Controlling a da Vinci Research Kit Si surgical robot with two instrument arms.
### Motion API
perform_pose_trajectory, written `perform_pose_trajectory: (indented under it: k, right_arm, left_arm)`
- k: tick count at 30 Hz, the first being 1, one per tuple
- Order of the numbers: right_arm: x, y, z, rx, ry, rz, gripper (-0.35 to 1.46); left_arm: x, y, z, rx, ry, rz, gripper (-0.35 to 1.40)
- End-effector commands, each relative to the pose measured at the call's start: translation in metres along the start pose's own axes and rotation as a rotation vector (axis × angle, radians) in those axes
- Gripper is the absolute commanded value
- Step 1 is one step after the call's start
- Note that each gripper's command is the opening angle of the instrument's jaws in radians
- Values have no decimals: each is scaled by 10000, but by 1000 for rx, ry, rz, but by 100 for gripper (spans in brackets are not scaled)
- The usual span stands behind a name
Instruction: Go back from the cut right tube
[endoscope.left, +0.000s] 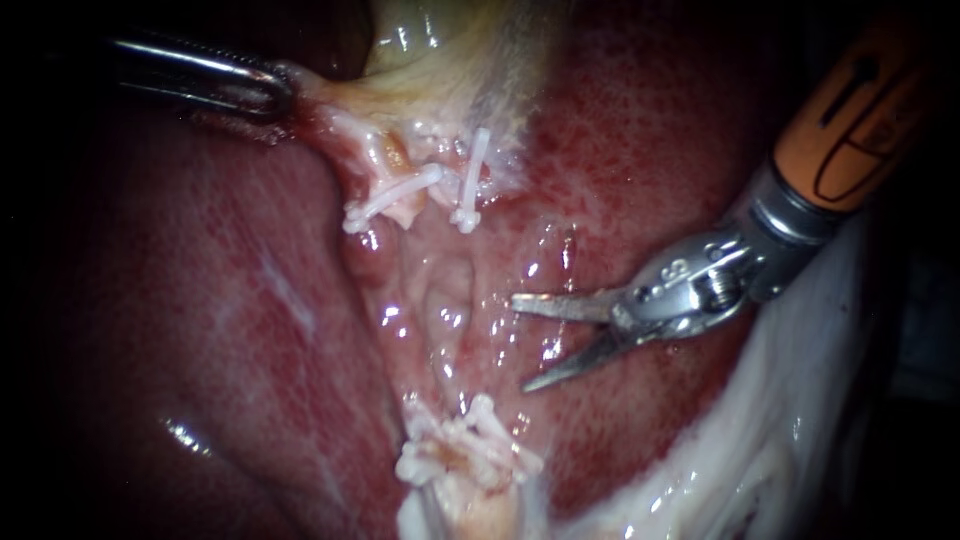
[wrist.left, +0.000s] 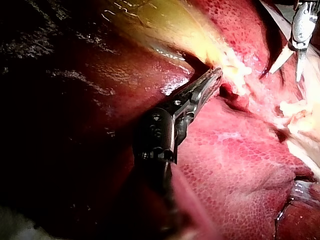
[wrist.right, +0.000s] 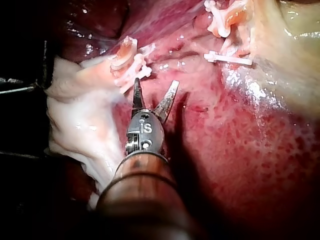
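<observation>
The mottled red liver (endoscope.left: 200, 330) fills the endoscope view, with the pale yellow gallbladder (endoscope.left: 450, 60) at its top. The right instrument (endoscope.left: 518, 344), on an orange-sleeved shaft, holds its two thin blades open with a clear gap, touching nothing. The left instrument (endoscope.left: 285, 92), slender and steel, has its jaws clamped on the gallbladder's edge. The cut right tube (endoscope.left: 480, 190) lies parted: one clipped end is under the gallbladder and the other is in a lower cluster of white plastic clips (endoscope.left: 470, 450). The blades stand beside the gap, apart from both ends.
</observation>
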Motion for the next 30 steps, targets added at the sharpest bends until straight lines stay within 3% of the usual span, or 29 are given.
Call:
perform_pose_trajectory:
  k: [1,14,20,30]
  right_arm:
    - [0,2,-4,0,-1,2,145]
    - [2,8,-37,-1,-8,18,145]
    - [2,7,-39,0,-8,18,145]
    - [4,6,-41,1,-8,19,145]
  left_arm:
    - [0,0,0,0,0,-1,-35]
    - [1,0,4,3,1,-1,-35]
    - [-5,2,27,19,4,3,-35]
    - [-15,1,56,11,-10,11,-35]
